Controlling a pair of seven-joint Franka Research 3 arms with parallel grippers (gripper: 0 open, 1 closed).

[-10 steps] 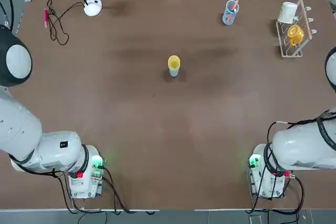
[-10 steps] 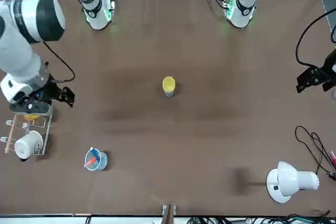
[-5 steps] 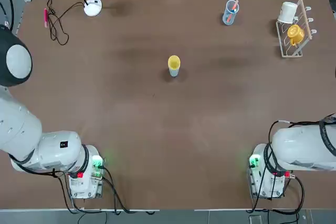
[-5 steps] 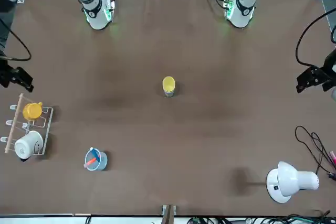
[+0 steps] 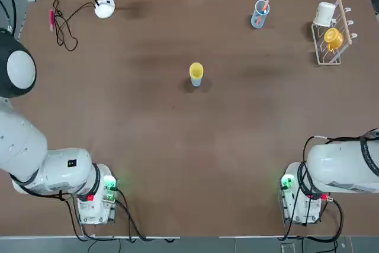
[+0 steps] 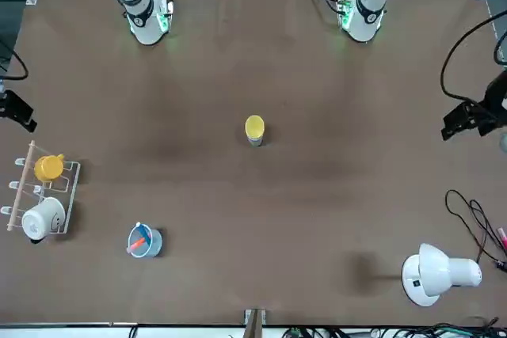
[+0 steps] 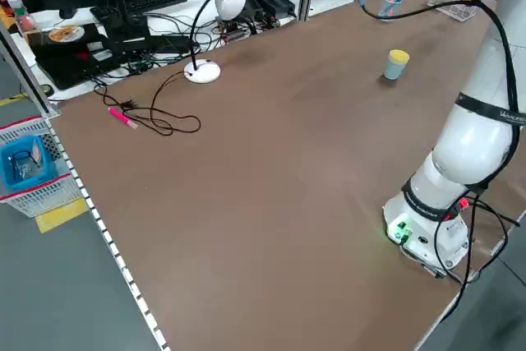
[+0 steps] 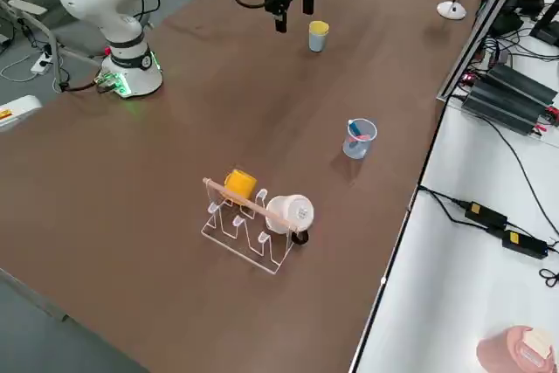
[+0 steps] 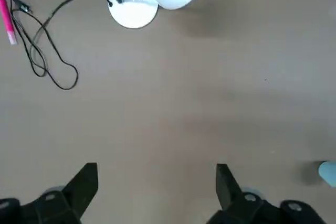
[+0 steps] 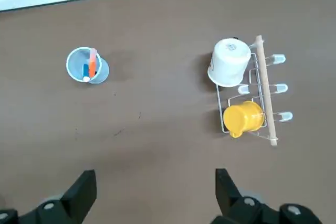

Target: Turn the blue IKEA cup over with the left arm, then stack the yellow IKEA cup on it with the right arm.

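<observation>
Retreat is what we read here: our right gripper (image 10: 152, 195) has swung off from above the mug rack (image 6: 41, 195), both grippers' fingers released, leaving the yellow IKEA cup (image 5: 196, 72) stacked on the blue IKEA cup (image 5: 196, 82) mid-surface, so we judge the task done.

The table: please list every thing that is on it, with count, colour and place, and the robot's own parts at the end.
yellow IKEA cup: one, yellow, table centre, stacked on the blue cup
blue IKEA cup: one, light blue, under the yellow cup
glass with sticks: one, clear bluish, far right
mug rack: one, wire and wood, far right corner
white mug: one, on the rack
orange-yellow mug: one, on the rack
desk lamp: one, white, far left
pen: one, pink, far left edge
cable: one, black, beside the pen
left gripper: open, empty, above the left side
right gripper: open, empty, above the right side
</observation>
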